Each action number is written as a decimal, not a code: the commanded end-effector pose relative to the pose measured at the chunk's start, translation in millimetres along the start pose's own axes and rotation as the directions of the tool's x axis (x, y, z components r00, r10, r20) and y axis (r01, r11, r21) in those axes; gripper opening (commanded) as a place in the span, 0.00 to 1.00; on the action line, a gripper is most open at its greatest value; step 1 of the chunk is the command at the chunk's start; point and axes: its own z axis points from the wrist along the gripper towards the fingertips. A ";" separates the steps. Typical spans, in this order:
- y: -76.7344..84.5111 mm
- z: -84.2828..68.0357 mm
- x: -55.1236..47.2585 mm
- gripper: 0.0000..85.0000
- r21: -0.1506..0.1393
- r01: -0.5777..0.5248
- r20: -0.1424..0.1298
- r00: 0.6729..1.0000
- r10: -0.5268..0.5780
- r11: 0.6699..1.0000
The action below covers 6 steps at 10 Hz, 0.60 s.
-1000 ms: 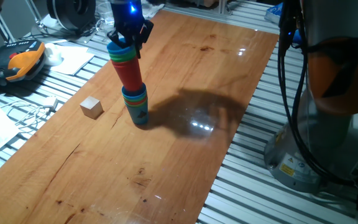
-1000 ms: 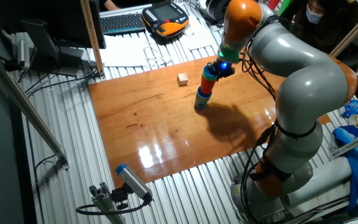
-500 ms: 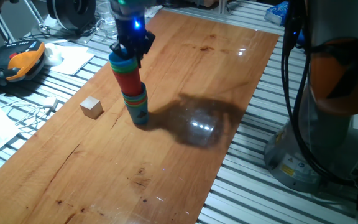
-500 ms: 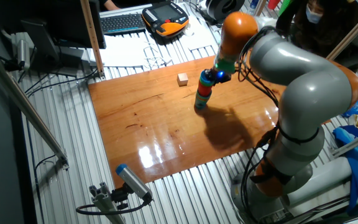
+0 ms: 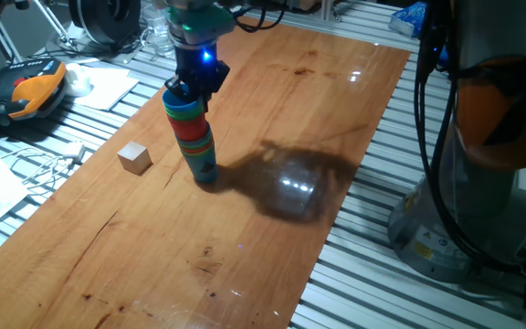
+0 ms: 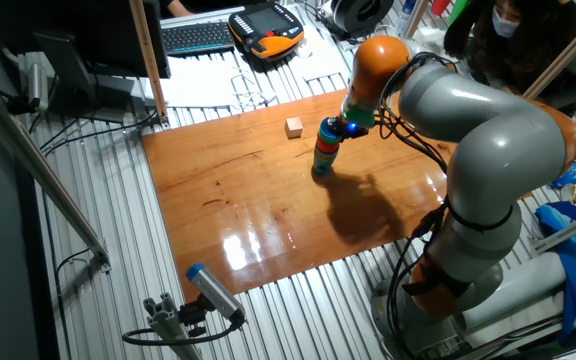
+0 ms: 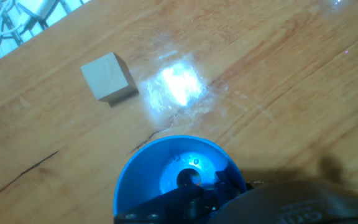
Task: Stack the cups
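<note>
Blue-topped nested cups upright on table | tool gripping top rim

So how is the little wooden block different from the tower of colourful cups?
The small pale wooden cube is low, boxy and plain beige; the stack of red, green and blue plastic cups is tall, round and tapered. The cube sits alone, while the gripper is at the stack's top. Both rest on the wooden table.

Open wooden desk all around, wide toward the near end and the far end. Only two obstacles on it: the upright stack of cups under the tool, and a small wooden cube near it, apart, with passable room between.
</note>
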 end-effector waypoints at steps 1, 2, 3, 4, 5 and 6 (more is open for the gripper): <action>0.2 -0.3 0.0 0.20 0.005 -0.003 -0.001 1.000 0.003 1.000; 0.4 -0.8 0.2 0.40 0.017 -0.007 0.000 1.000 0.007 1.000; 0.5 -1.2 0.1 0.40 0.018 -0.010 0.001 1.000 0.010 1.000; 0.1 -2.1 -1.0 0.60 0.024 -0.009 0.002 1.000 0.009 1.000; 0.0 -6.0 -3.2 0.60 0.028 -0.009 -0.005 1.000 0.009 1.000; 0.3 -16.0 -7.2 0.60 0.037 -0.008 -0.033 0.999 0.009 0.999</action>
